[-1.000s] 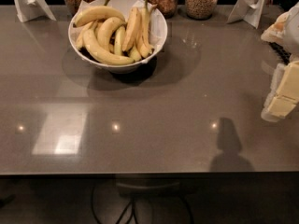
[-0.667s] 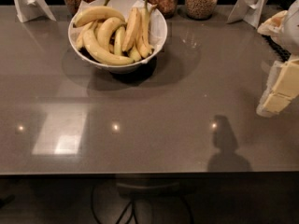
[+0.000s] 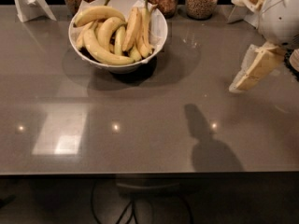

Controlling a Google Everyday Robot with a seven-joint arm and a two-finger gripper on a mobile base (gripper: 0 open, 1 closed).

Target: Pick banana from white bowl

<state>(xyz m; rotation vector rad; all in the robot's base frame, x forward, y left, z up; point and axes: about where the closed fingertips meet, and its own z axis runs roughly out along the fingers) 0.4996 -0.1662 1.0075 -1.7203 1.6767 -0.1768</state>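
The white bowl (image 3: 159, 20) stands at the back left of the grey table and holds several bananas. The short, plump, nearly straight banana (image 3: 132, 28) with brownish edges lies right of the middle of the bowl, leaning among longer curved ones. My gripper (image 3: 244, 80) hangs above the table at the right edge of the view, well to the right of the bowl and a little nearer than it. It points down and left. It touches nothing and holds nothing that I can see.
Several glass jars (image 3: 201, 1) of grains stand in a row behind the bowl. A white folded stand (image 3: 29, 3) is at the back left corner. The arm's shadow (image 3: 205, 143) falls on the table (image 3: 140, 125) near its front edge.
My gripper has moved left and a little up, further into view and toward the bowl. The bowl and bananas have not moved.
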